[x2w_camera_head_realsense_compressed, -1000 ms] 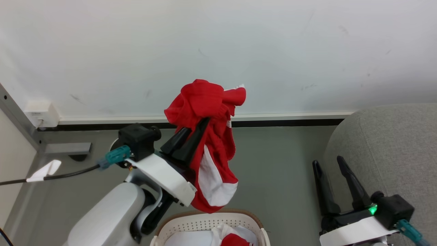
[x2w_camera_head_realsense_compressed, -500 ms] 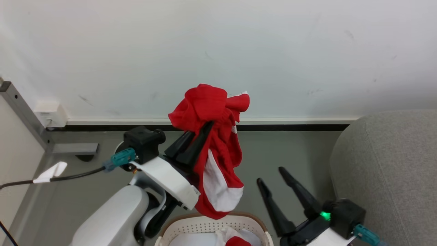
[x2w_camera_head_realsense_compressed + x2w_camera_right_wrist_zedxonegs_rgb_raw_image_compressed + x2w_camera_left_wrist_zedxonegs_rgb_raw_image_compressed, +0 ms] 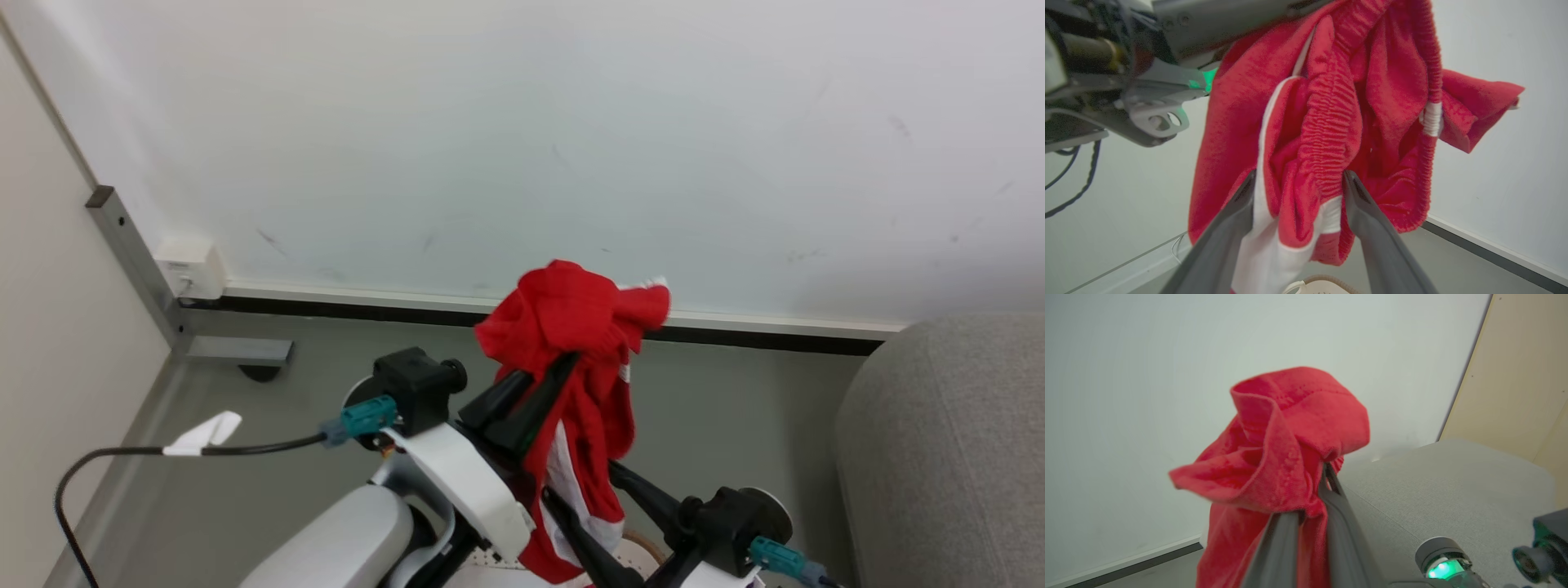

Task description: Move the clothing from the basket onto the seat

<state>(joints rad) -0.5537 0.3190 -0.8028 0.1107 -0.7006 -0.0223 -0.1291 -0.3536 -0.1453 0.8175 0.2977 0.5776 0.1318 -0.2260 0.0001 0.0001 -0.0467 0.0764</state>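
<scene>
your left gripper (image 3: 549,367) pinches the red clothing (image 3: 571,318) by a bunched top fold, high above the basket (image 3: 1319,280), so it hangs free for the carry. your right gripper (image 3: 1300,175) stands wide, fingers straddling the hanging elastic waistband and white panel, likely to gather slack. the seat (image 3: 939,441) lies to the right. no readable lettering or label.

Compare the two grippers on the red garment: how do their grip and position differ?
The left gripper is shut on the clothing, pinching its upper bunch and carrying it. The right gripper is open, its fingers spread either side of the hanging folds. In the head view the left gripper sits higher and the right gripper sits lower, at the white-trimmed part. Both are at the same garment.
</scene>
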